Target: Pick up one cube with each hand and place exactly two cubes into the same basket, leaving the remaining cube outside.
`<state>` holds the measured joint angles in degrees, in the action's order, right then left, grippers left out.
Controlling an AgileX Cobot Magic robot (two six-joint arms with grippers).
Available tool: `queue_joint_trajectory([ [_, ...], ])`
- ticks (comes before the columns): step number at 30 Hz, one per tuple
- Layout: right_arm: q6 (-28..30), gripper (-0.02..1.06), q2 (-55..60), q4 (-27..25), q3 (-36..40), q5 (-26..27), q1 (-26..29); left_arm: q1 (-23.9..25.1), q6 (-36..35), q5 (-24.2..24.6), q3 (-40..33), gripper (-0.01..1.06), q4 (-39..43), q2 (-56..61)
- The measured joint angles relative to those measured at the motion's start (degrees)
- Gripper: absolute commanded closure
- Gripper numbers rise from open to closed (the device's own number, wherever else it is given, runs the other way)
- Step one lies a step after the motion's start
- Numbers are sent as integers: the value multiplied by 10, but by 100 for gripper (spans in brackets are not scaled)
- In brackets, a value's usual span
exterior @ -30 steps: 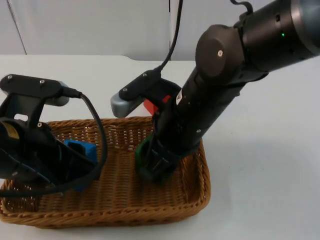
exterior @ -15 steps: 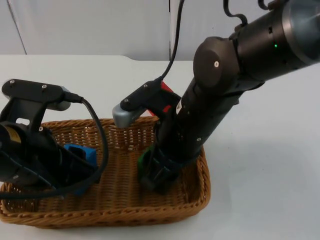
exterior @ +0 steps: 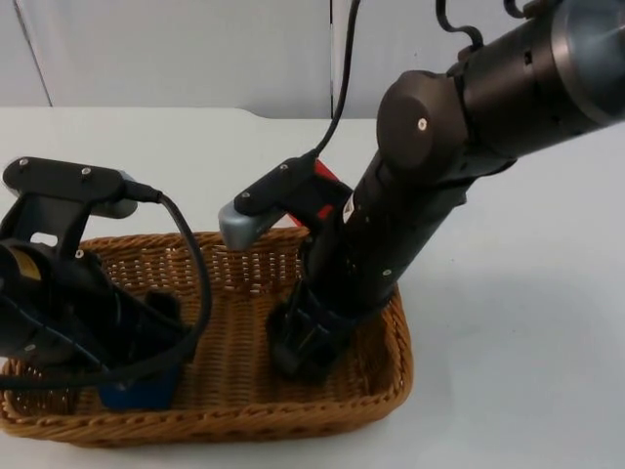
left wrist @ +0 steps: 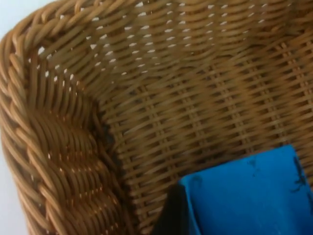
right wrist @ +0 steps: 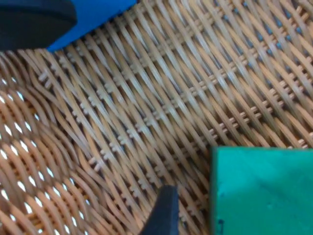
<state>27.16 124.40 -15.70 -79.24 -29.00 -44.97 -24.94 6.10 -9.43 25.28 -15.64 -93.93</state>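
both jaws are down inside the wicker basket point(exterior: 381, 381). the left gripper point(exterior: 137, 376) sits at about 8 o'clock in the basket, near its left end, and the blue cube point(exterior: 137, 394) is right under it on the woven floor at the front wall. in the left wrist view the blue cube point(left wrist: 244, 196) lies against a black fingertip point(left wrist: 171, 215) with the basket's curved corner just beside it, but i honestly can't tell if those jaws are pinching it or spread.

the right gripper point(exterior: 303, 347) is in the right part of the basket, toward 4 o'clock, arm coming down steep from 1 o'clock. the right wrist view shows the green cube point(right wrist: 261, 191) flat on the weave with one black fingertip point(right wrist: 164, 213) standing a bit apart from its side, a strip of wicker between them, so those jaws look spread and not gripping. a corner of the blue cube point(right wrist: 93, 14) shows in that view too, well apart from the green one.

the red cube point(exterior: 317, 200) is outside the basket on the white table point(exterior: 508, 342), just behind the back rim at about 12 o'clock, mostly hidden behind the right arm.
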Motion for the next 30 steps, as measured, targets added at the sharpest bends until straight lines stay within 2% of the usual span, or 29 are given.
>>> queue_joint_trajectory([
  [11, -4, 30, -82, 1, 0, -12, 0, 0, 0, 35, 0, 32, 0, 47],
  [17, -4, 30, -174, 2, 0, -14, 0, 0, 0, 71, 0, 32, 0, 140],
  [21, -4, 30, -252, 2, 0, -18, 0, 0, 0, 100, 0, 32, 0, 252],
  [30, -6, 30, -332, 2, 0, -43, 0, 0, 0, 148, 0, 32, 1, 436],
])
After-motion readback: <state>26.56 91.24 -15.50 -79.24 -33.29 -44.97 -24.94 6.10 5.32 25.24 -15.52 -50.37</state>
